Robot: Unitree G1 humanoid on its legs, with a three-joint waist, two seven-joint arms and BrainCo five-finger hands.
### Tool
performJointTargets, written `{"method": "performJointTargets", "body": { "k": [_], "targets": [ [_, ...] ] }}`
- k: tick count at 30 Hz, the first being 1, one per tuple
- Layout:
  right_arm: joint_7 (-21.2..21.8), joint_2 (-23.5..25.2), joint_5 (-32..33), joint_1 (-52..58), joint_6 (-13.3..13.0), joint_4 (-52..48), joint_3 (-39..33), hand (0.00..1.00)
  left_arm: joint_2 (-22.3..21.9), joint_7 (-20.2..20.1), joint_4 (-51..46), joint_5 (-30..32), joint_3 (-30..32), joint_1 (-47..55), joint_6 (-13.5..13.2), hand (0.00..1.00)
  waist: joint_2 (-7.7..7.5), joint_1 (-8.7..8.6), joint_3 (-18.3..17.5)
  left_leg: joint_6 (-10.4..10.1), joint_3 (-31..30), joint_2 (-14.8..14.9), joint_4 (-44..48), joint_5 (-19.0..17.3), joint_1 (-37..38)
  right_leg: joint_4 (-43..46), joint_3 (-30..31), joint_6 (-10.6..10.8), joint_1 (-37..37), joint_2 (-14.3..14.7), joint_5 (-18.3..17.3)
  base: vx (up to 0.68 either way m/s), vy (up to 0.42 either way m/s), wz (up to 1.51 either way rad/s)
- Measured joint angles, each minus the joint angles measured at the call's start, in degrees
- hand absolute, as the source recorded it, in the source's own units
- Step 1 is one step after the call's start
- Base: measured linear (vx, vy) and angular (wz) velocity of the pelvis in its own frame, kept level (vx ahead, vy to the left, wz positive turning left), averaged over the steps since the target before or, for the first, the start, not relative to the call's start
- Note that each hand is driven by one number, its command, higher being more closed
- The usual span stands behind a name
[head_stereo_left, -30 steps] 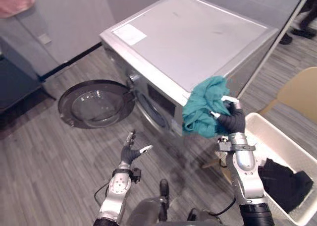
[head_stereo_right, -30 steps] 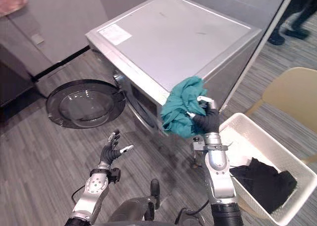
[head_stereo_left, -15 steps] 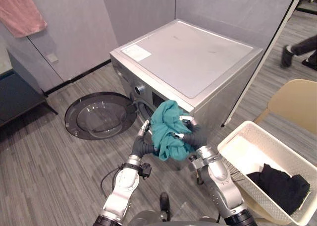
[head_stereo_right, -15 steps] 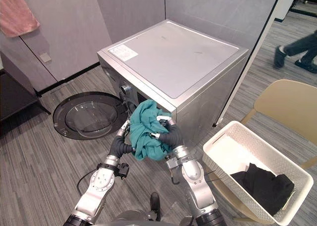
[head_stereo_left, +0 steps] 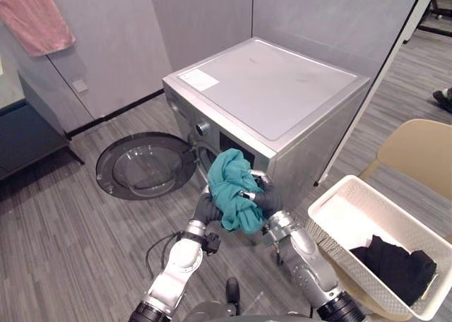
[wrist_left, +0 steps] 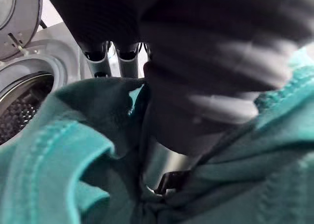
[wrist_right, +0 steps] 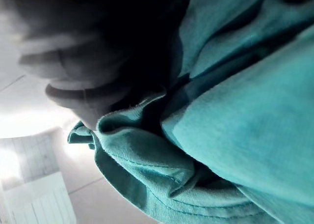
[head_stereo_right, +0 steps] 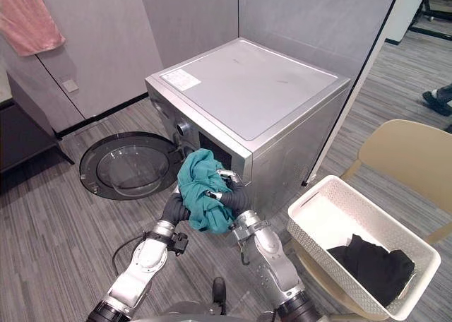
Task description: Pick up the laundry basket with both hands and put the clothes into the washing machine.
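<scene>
The door [head_stereo_left: 145, 165] of the washing machine [head_stereo_left: 275, 89] hangs wide open to the left, leaving the drum mouth [wrist_left: 22, 103] unblocked. The teal garment [head_stereo_left: 233, 191], bunched just before it, crowds the approach. The laundry basket [head_stereo_left: 353, 265] stands well apart, rightward.

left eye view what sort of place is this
Probably a laundry area: a front-loading washing machine with its door open, a white laundry basket holding dark clothes, a pink towel hanging.

left hand [head_stereo_left: 205, 210] behind garment [head_stereo_left: 232, 191] (teal), chair [head_stereo_left: 417, 149] cropped

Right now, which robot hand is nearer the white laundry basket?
Right. The right robot hand, on the teal cloth, is on the basket's side; left robot hand is beyond the cloth.
</scene>
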Motion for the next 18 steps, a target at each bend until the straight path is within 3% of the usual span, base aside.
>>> {"method": "performJointTargets", "body": {
  "k": [8, 11, 13, 18],
  "targets": [
    [-0.05, 0.81, -1.12, 0.03, -0.81, 0.01, 0.33, 0.00, -0.62, 0.20, 0.68, -2.03, 1.98, 0.04, 0.02, 1.00, -0.24, 0.04, -0.12, -0.41, -0.71, 0.52, -0.02, 0.71, -0.52, -1.03, -0.40, -0.72, 0.12, 0.90, 0.44, 0.04, -0.051, 0.03],
    [-0.18, 2.56, -4.48, 0.94, -0.73, 0.02, -2.23, 0.00, -2.59, 0.28, 0.63, -2.48, 5.03, 0.11, 0.02, 1.00, -0.25, 0.06, -0.13, -0.50, -1.40, 0.51, -0.02, 0.79, -0.47, -1.56, -1.11, -0.87, 0.68, 1.05, 0.54, 0.04, -0.050, 0.11],
    [-0.77, 3.57, -9.62, 2.52, -0.71, 0.02, -5.64, 0.00, -5.03, 1.12, 0.36, -3.05, 9.98, 0.34, 0.02, 1.00, -0.25, 0.19, -0.13, -0.52, -1.70, 0.51, -0.02, 0.82, -0.48, -1.59, -1.30, -0.87, 0.78, 1.13, 0.54, 0.03, -0.040, 0.08],
    [-2.96, 3.77, -23.75, 8.87, -0.43, -0.16, -13.36, 0.00, -6.33, 1.70, -3.49, -3.07, 15.71, 4.02, -0.07, 1.00, -0.28, 0.14, -0.10, -0.79, -1.74, 0.50, -0.03, 0.64, -0.52, -1.75, -1.29, -0.87, 0.84, 1.16, 0.54, 0.00, -0.006, 0.01]
  ]
}}
